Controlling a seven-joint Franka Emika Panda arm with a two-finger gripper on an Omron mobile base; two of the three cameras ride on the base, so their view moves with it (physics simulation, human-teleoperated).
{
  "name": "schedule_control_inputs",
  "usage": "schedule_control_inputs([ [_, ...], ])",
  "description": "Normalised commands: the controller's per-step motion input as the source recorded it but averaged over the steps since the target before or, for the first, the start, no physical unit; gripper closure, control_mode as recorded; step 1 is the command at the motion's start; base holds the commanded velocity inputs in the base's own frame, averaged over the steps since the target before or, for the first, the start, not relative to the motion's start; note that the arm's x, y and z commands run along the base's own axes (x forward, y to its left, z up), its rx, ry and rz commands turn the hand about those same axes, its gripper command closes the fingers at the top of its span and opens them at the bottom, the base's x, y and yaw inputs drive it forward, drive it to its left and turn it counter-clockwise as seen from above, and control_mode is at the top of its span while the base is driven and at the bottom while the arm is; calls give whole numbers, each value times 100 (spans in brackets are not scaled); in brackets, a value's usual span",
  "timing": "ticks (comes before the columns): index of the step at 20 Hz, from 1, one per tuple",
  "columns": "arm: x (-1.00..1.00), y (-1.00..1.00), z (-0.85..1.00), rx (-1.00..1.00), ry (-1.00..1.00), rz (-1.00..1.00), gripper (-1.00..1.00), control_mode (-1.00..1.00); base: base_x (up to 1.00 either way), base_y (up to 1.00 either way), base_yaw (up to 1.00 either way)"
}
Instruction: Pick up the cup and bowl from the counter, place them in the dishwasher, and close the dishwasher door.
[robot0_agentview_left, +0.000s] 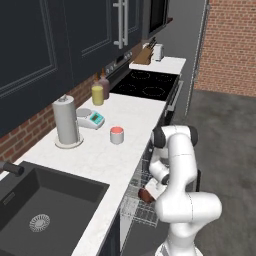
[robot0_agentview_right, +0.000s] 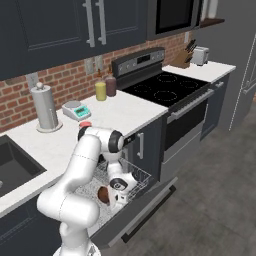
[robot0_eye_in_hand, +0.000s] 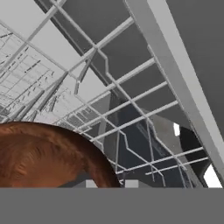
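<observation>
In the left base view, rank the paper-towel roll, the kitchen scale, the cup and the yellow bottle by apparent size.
1. paper-towel roll
2. kitchen scale
3. yellow bottle and cup: the two look close in size, and the bottle stands farther from the camera, so I leave them unranked.

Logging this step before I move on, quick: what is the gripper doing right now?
Gripper: down in the dishwasher rack, right at the bowl; open or closed cannot be told.

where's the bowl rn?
The bowl is down in the open dishwasher, over its wire rack at the hand. In the left base view it sits beside the arm, below the counter edge.
</observation>
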Motion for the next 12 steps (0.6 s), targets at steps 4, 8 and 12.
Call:
schedule_control_inputs([
  [4,9,11,-57,8,5,-7,100,-100,0,0,0],
  [8,0,20,-41,1,2,-11,-100,-100,0,0,0],
  [12,0,8,-18,0,1,-15,-100,-100,0,0,0],
])
